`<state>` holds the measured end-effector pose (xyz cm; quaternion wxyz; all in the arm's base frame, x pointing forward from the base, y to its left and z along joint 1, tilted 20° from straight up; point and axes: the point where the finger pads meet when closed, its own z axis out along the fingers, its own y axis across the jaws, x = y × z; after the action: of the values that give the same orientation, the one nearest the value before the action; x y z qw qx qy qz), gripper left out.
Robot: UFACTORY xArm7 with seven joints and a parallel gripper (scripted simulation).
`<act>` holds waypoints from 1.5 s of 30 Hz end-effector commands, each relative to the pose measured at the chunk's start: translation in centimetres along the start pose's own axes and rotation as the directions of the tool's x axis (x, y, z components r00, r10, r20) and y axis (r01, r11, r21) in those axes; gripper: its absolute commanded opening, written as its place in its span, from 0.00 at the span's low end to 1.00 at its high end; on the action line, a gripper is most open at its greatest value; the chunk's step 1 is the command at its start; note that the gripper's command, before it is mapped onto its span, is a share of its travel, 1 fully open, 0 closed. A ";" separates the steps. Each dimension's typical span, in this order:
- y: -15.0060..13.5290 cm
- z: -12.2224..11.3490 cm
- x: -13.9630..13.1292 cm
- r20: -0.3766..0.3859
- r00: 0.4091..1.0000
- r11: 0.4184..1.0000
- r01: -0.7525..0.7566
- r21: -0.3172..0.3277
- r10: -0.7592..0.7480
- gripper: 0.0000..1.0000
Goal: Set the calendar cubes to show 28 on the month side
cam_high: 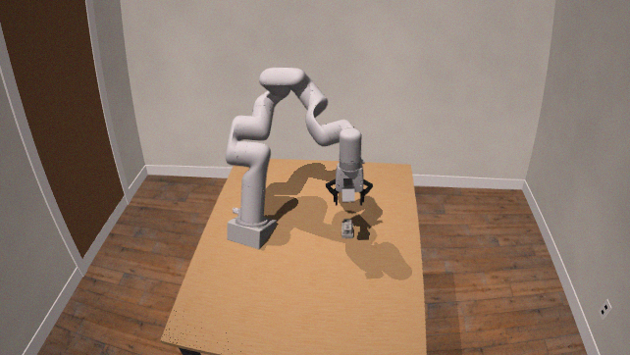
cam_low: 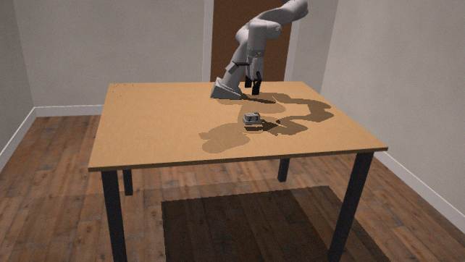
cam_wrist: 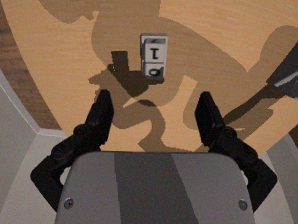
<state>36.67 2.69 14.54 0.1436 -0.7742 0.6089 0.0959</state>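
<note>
The small grey calendar tray [cam_low: 252, 121] stands on the wooden table with two light cubes side by side in it. It also shows in the top view [cam_high: 347, 228] and in the wrist view [cam_wrist: 153, 59]. In the exterior view the cube faces toward the camera seem to read 2 and 1, but they are small. In the wrist view the top of the farther cube shows a 1; the nearer cube's top looks like a 0. My gripper [cam_high: 349, 198] hangs well above the tray, open and empty. It also shows in the exterior view [cam_low: 253, 85] and the wrist view [cam_wrist: 154, 117].
The arm's base [cam_high: 250, 231] stands on the table to the left of the tray. The arm casts dark shadows over the table around the tray. The table edges are far from the tray.
</note>
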 end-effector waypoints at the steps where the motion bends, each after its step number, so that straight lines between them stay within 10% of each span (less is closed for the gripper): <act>1: 0.0 -1.8 0.0 -0.001 1.000 1.000 0.000 0.003 0.000 1.00; 45: 0.0 -3.5 0.0 -0.001 1.000 1.000 0.000 0.003 0.000 1.00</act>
<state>36.50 1.58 17.73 0.1436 -0.7742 0.6089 0.0961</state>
